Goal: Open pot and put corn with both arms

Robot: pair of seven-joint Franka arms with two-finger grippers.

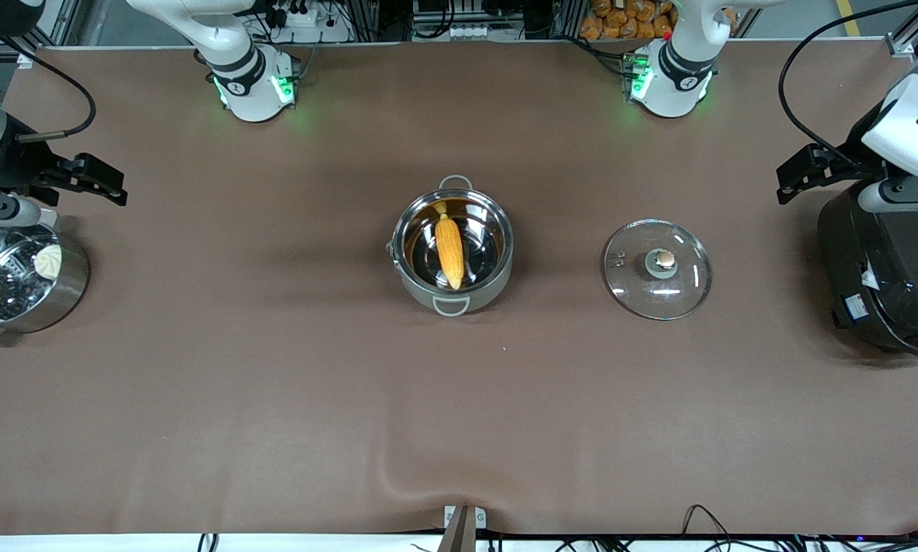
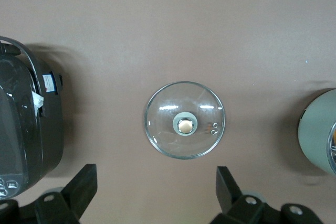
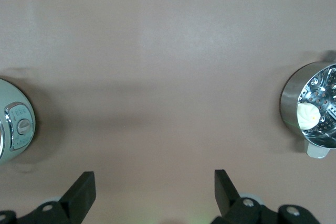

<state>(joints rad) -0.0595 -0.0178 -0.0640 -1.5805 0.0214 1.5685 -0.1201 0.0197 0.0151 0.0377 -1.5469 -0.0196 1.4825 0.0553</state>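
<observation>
- The pot (image 1: 453,253) stands uncovered mid-table with the corn (image 1: 450,251) lying inside it, pale stem end pointing toward the robots' bases; judged from this, both parts of the task look done.
- The glass lid (image 1: 657,268) lies flat on the brown table (image 1: 275,399), knob up, beside the pot toward the left arm's end.
- The left gripper (image 1: 800,178) hangs high with its 2 fingers spread wide and nothing between them; in the left wrist view the lid (image 2: 185,120) sits just ahead of the fingertips (image 2: 84,182), the black rice cooker (image 2: 23,135) off to 1 side and the pot's wall (image 2: 317,137) at the other edge.
- The right gripper (image 1: 91,178) is likewise spread and empty, over bare cloth; its wrist view shows the steamer pot with the white bun (image 3: 312,109) to 1 side and the main pot's control panel to the other.
- The step in hand reads as retreat: each arm should probably rise straight, staying clear of the lid and the pot, so nothing gets nudged.
</observation>
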